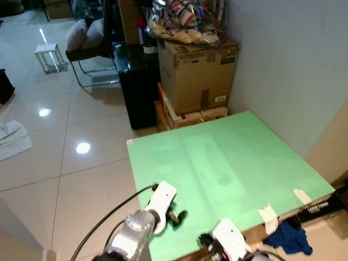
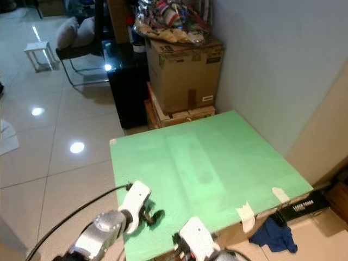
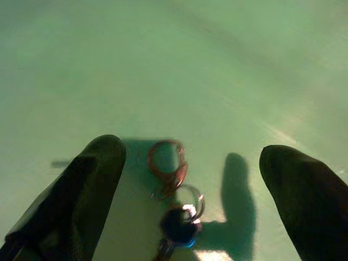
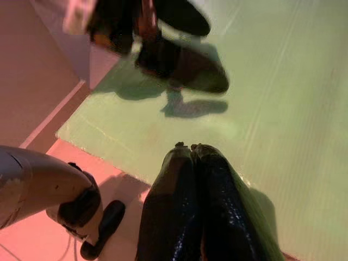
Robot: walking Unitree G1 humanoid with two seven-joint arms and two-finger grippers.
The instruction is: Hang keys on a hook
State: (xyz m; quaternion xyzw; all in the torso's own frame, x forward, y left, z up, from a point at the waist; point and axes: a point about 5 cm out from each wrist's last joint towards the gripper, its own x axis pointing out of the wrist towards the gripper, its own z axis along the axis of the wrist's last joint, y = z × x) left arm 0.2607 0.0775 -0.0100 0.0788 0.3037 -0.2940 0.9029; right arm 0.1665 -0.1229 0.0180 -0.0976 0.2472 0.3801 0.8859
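The left tool (image 3: 185, 174) hangs spread wide over the keys (image 3: 173, 204), which lie on the green surface (image 1: 234, 157) between its fingers (image 3: 81, 190). The right tool (image 4: 193, 157), pressed closed and empty, hovers at the surface's near edge.

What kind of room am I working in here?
Probably a lived-in home's storage corner: glossy tiled floor, stacked cardboard boxes against the wall, a cushioned chair, and a green board as the worktop.

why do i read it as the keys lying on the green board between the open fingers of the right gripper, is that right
Not quite: it is the left gripper whose open fingers straddle the keys on the green board, as the left wrist view shows. The right gripper has its fingers closed together.
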